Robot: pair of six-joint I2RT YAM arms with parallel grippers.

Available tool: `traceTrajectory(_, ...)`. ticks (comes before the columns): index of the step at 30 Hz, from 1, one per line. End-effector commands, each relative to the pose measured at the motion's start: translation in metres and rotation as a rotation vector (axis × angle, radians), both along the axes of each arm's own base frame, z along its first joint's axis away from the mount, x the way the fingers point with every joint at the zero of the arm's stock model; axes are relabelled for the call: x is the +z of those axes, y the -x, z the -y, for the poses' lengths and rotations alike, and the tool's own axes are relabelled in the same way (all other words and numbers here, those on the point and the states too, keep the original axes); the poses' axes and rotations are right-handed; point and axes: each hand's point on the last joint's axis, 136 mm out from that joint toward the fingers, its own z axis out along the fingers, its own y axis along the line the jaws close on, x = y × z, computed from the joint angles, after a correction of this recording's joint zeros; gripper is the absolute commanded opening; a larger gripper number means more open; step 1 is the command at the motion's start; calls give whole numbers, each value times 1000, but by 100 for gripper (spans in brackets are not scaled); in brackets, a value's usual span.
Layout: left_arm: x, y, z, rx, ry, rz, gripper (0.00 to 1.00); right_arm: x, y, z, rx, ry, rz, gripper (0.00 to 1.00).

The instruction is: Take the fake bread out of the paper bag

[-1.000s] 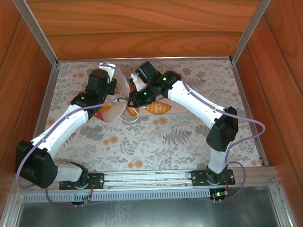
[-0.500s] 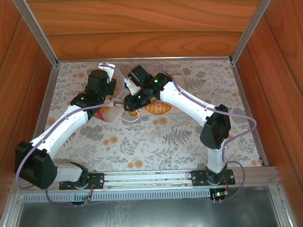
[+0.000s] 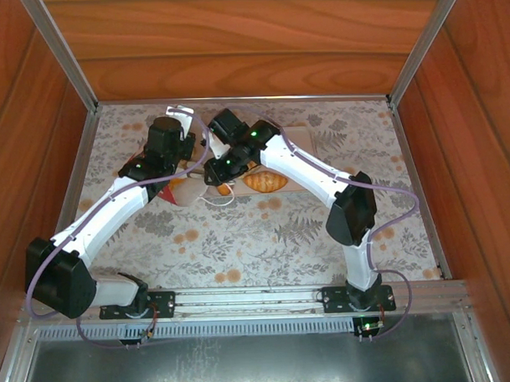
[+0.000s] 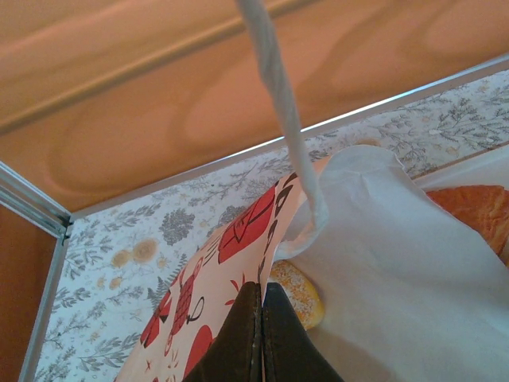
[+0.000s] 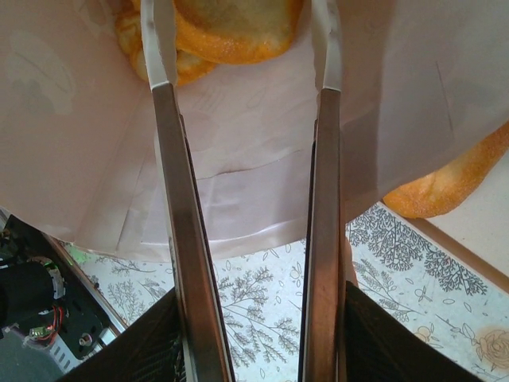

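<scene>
Holds the paper bag (image 4: 382, 263) edge pinched in left fingers (image 4: 238, 342), right fingers (image 5: 179, 239) parted inside near fake bread (image 5: 231, 28).

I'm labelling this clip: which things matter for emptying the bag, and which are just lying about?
In the job: paper bag; bread inside it; left gripper, shut on the bag's rim; right gripper, open at its mouth; croissant already out.
Lying about: pale tray; floral table cover.

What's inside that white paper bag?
Glossy golden fake bread: at least two pieces lie deep in the paper bag, just beyond the open right gripper. Whether more sits underneath or behind them is hidden by the bread itself and the bag's walls.
</scene>
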Motion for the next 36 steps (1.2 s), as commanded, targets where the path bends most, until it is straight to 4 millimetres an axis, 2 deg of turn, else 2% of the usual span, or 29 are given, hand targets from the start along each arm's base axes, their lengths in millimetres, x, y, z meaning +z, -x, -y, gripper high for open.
traceTrajectory(1, 15, 2, 1, -4, 15, 43, 0, 8, 4, -12, 45, -33, 11, 49)
traceTrajectory(16, 16, -2, 3, -3, 12, 46, 0, 16, 14, -6, 94, -17, 12, 48)
traceTrajectory(23, 17, -2, 3, -4, 13, 47, 0, 18, 18, -5, 121, -19, 13, 45)
traceTrajectory(36, 22, -1, 1, -6, -2, 59, 0, 21, 16, -3, 128, -22, 35, 51)
